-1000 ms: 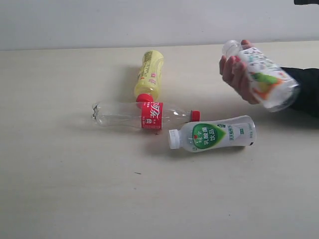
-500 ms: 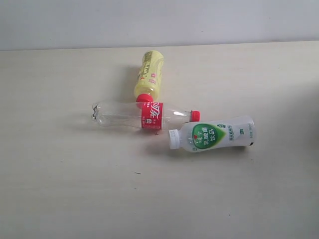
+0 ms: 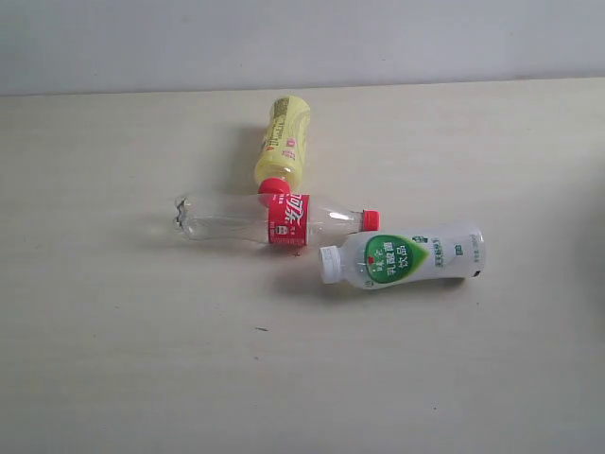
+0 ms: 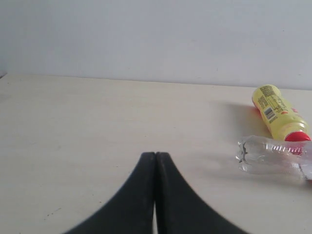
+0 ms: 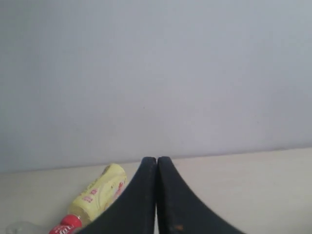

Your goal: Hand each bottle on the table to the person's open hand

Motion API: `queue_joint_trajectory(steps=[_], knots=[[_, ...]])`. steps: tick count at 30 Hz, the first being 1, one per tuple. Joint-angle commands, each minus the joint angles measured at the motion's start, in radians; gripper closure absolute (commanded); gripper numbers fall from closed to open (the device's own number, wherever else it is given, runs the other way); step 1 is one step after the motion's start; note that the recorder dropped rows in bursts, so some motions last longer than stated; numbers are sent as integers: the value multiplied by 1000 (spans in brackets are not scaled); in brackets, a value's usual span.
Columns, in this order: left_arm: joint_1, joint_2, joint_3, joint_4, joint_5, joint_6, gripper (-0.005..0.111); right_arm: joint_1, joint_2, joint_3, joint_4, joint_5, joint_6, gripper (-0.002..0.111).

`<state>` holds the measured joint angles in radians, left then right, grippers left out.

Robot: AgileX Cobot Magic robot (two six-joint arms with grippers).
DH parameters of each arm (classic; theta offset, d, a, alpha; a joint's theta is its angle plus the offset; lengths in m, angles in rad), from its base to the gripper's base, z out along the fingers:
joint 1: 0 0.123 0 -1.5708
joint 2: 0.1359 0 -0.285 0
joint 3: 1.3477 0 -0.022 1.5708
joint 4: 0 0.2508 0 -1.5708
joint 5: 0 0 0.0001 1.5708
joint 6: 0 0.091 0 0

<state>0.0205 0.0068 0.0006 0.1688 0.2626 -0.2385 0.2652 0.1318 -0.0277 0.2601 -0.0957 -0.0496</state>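
Three bottles lie on their sides on the table (image 3: 113,359). The yellow bottle with a red cap (image 3: 283,142) lies at the back; it also shows as the yellow bottle (image 4: 279,112) and the yellow bottle (image 5: 96,197). In front of it is the clear bottle with a red label (image 3: 269,219), whose clear base (image 4: 270,155) shows in the left wrist view. The white bottle with a green label (image 3: 402,255) lies to its right. The person's open hand is out of view. My left gripper (image 4: 155,155) and right gripper (image 5: 157,159) are both shut and hold nothing, away from the bottles.
A pale grey wall (image 3: 302,43) runs along the table's far edge. A few small dark specks (image 3: 260,329) mark the tabletop in front of the bottles.
A second ago a hand in a black sleeve held the floral-label bottle at the right edge. Hand and bottle have left the view. The three bottles on the table have not moved.
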Motion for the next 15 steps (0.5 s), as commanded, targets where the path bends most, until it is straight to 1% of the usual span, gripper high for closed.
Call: queue_joint_trajectory(steps=[1,6,15], knots=[[-5,-7,-1,2,-6,1,107,-4,-132,20,-13,43,1,108],[-5,-7,-1,2,-1,0,107,1,-132,28,-13,26,-2,108],[-5,-7,-1,2,-1,0,107,1,-132,28,-7,49,-2,108]])
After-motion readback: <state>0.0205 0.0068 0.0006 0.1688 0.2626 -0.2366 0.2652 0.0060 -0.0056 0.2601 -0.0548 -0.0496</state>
